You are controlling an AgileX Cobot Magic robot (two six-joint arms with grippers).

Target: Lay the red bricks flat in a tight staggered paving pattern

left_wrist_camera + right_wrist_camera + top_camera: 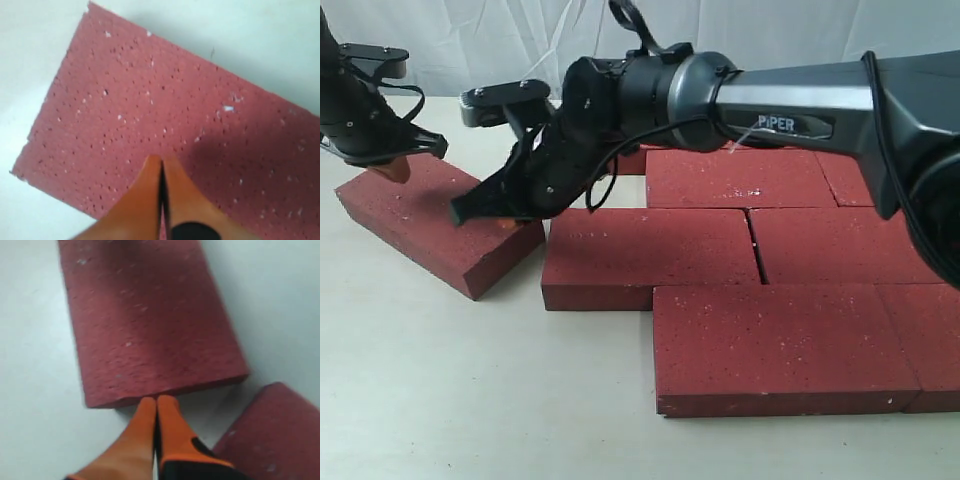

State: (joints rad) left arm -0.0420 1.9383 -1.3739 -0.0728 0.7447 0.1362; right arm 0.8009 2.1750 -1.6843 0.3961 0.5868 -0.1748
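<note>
The loose brick point(440, 225) lies skewed on the bench point(470, 400), apart from the paving point(770, 250). My left fingers point(140, 200), pressed together, rest on its outer end. My right fingers point(142, 435), also together, sit at its edge nearest the paving. Uneven pushing could spin it or jam a corner against the paving.

My left gripper point(395, 170) sits on a loose dark-red rectangular paving brick's point(430, 228) left corner. My right gripper point(467, 211) meets its other end.
</note>
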